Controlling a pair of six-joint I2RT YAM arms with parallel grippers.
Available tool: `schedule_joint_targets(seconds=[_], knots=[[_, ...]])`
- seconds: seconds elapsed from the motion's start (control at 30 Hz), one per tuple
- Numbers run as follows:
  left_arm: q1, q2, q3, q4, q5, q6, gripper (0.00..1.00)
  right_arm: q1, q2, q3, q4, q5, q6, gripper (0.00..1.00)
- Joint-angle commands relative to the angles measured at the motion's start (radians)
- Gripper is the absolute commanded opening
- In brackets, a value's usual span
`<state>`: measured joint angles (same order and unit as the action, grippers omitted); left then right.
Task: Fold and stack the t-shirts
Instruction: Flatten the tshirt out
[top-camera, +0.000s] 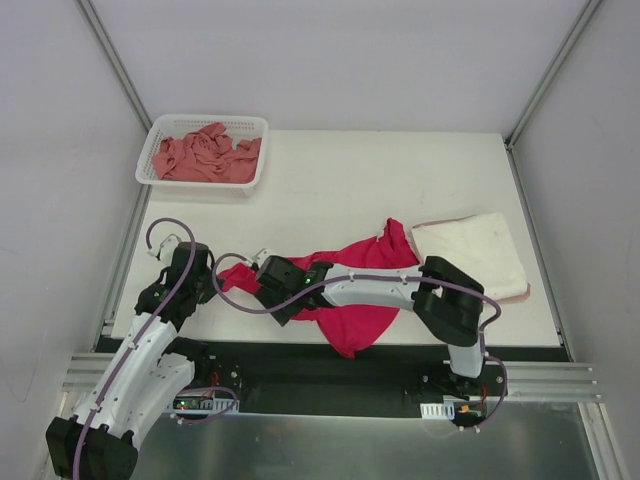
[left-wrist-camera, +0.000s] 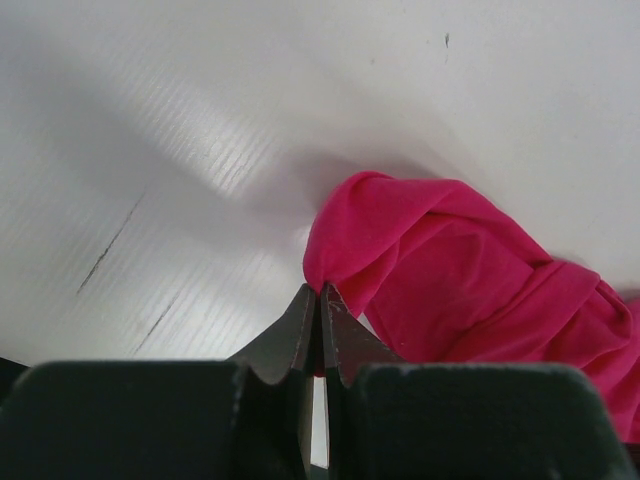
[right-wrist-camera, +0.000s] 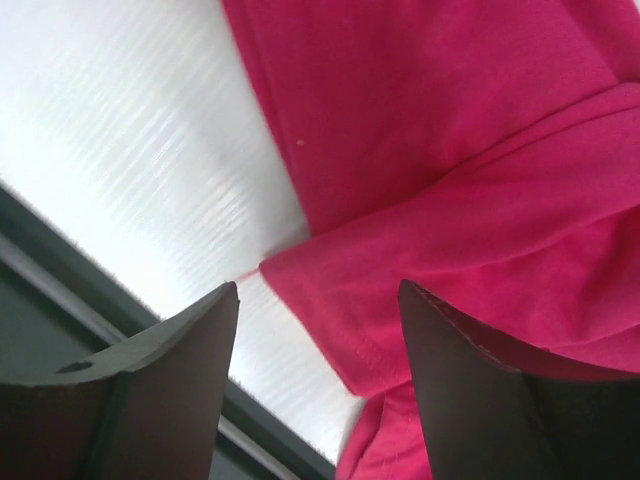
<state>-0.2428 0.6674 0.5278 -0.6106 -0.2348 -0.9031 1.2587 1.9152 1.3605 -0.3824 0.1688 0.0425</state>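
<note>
White worktop (top-camera: 330, 170); left tool (left-wrist-camera: 320, 300) pinches the nine-o'clock corner of the bright magenta-red cloth t-shirt (top-camera: 360, 325); right tool (right-wrist-camera: 318, 290), open, should bite its hem squarely.

A: Magenta t-shirt (right-wrist-camera: 450, 150)?
B: Fills upper right. Its hemmed corner lies on the white tabletop (right-wrist-camera: 130, 150).
A: Jaws?
B: Apart, one on either side of that corner, not closed on it. Dark strip (right-wrist-camera: 50, 300) beyond the tabletop, away from the shirt.
</note>
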Motion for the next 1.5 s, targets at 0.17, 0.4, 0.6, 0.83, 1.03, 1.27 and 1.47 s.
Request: schedule_joint_targets(seconds=[0.17, 0.4, 0.6, 0.83, 1.03, 1.27, 1.47], knots=[[-0.004, -0.015, -0.020, 0.008, 0.017, -0.025, 0.00, 0.045, 0.128, 0.118, -0.022, 0.193, 0.160, 0.63], [-0.004, -0.025, -0.025, 0.006, 0.011, -0.025, 0.00, 0.073, 0.145, 0.126, -0.116, 0.293, 0.211, 0.56], [-0.004, -0.012, -0.020, 0.006, -0.003, -0.023, 0.00, 0.094, 0.067, 0.031, -0.112, 0.281, 0.237, 0.45], [-0.004, -0.002, -0.017, 0.006, -0.009, -0.023, 0.00, 0.096, 0.047, 0.003, -0.095, 0.284, 0.246, 0.25], [-0.004, 0.008, -0.008, 0.008, -0.021, -0.022, 0.00, 0.093, -0.106, -0.052, -0.099, 0.297, 0.214, 0.08], [-0.003, 0.031, 0.026, 0.008, -0.063, -0.014, 0.00, 0.024, -0.379, -0.171, -0.128, 0.301, 0.152, 0.06], [0.008, 0.095, 0.090, 0.008, -0.121, -0.010, 0.00, -0.238, -0.599, -0.261, -0.139, 0.348, 0.117, 0.01]])
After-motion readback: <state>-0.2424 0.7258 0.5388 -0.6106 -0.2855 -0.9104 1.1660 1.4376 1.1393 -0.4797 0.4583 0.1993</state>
